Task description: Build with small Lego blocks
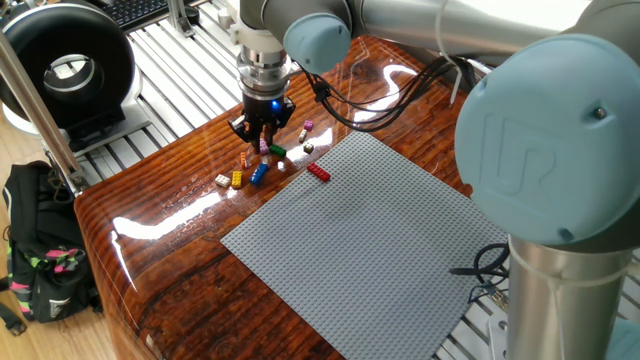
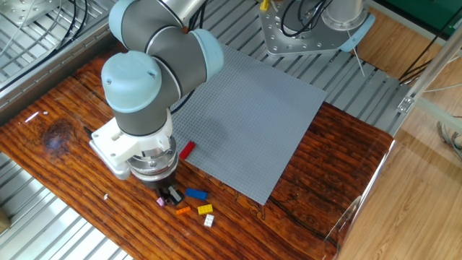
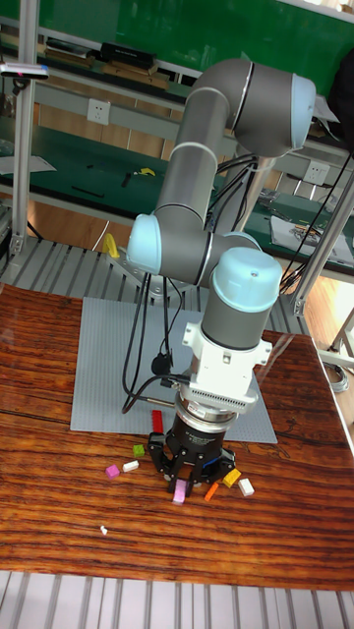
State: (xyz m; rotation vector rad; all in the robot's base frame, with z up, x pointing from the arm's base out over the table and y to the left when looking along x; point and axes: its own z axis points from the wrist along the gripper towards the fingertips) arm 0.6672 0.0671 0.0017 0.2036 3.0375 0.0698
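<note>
Glossy reddish-brown wood of the table, with a large grey studded baseplate laid flat on it. Arm bent over the table's middle part in the tall fixed view, wrist pointing straight down, gripper hanging just above the wood beside the baseplate's near edge. Seen from one fixed view, gripper poised over the cluster of small Lego blocks, a blue light glowing on its body. Fingers dark, angled downward round a pink block; whether pinching it or merely standing over it, cannot tell. Same pink block visible right at the fingertips in one fixed view.

Blocks scattered on the bare wood near the gripper: green block just right of the fingertips, blue block nearer, yellow block and white block beside it to the left, orange block upright a little farther. Red block lying at the baseplate's edge. Small purple block and another tiny pale block farther right. In the other fixed view, gripper mostly hidden under the wrist, with blue block, orange block and yellow block close beside it.
</note>
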